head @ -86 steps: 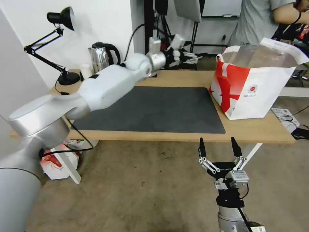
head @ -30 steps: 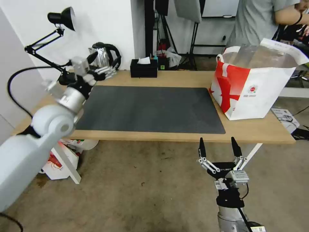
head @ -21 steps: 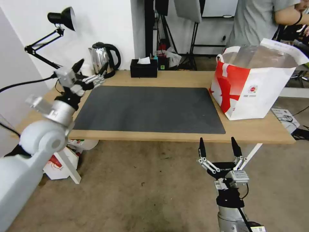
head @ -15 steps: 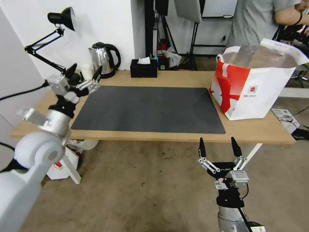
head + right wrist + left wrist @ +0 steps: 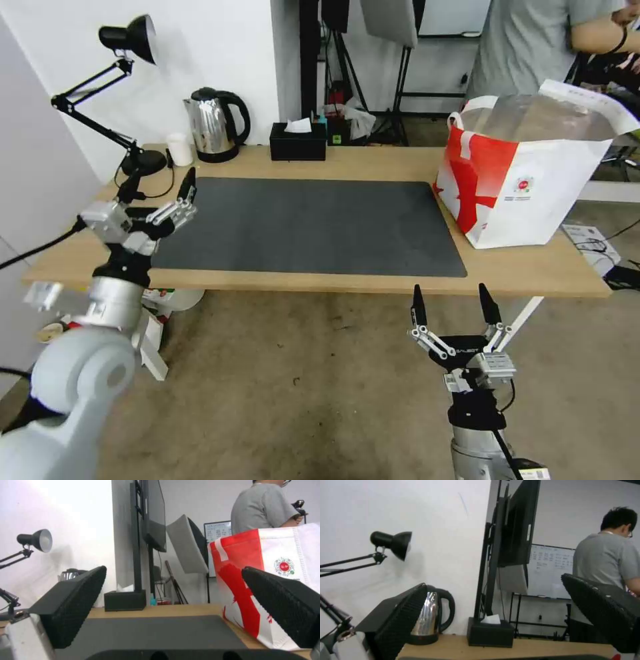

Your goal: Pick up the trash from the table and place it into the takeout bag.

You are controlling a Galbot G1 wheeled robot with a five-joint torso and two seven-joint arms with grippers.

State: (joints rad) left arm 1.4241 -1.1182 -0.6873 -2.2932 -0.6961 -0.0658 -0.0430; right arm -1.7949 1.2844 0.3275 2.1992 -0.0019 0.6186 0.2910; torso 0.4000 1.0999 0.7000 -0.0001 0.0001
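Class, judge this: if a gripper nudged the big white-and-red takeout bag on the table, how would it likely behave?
The white-and-red takeout bag would probably flex: its walls look thin and creased. Standing tall and open-topped near the table's edge, it may slide or tip rather than resist.

Right gripper w/ black ribbed fingers spread wide, nothing between. Beyond: dark grey mat on light-wood table, red-and-white takeout bag standing at mat's edge. Behind: black tissue box, desk lamp, wall.
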